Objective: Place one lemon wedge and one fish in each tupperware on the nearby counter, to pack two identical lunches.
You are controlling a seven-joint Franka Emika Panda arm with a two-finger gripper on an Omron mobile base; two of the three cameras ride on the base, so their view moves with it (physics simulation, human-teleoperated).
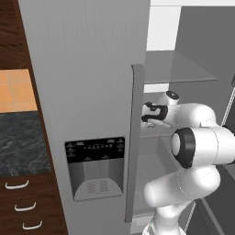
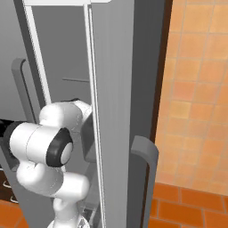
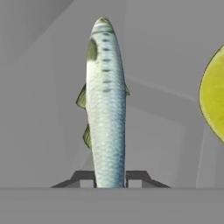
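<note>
Gripper (image 3: pixel 110 178) closed on fish (image 3: pixel 105 100) inside open fridge (image 1: pixel 87 69).

In the hand view, both dark finger tips sit tight against the fish's tail end at bottom centre; the body extends straight up the frame. A lemon wedge (image 3: pixel 213 94) sits at the right edge, apart from the fish. In the left base view the arm (image 1: pixel 193 147) reaches from lower right past the door edge onto a shelf (image 1: pixel 179 69). The counter (image 1: pixel 20 142) appears at left centre, above drawers (image 1: pixel 23 202). Risk, as judged: the grip is at one end only, so the fish could pivot or slip during withdrawal; the elbow could strike the door. The dispenser panel (image 1: pixel 95 150) carries white markings, too small to read. No brand is legible.
</note>
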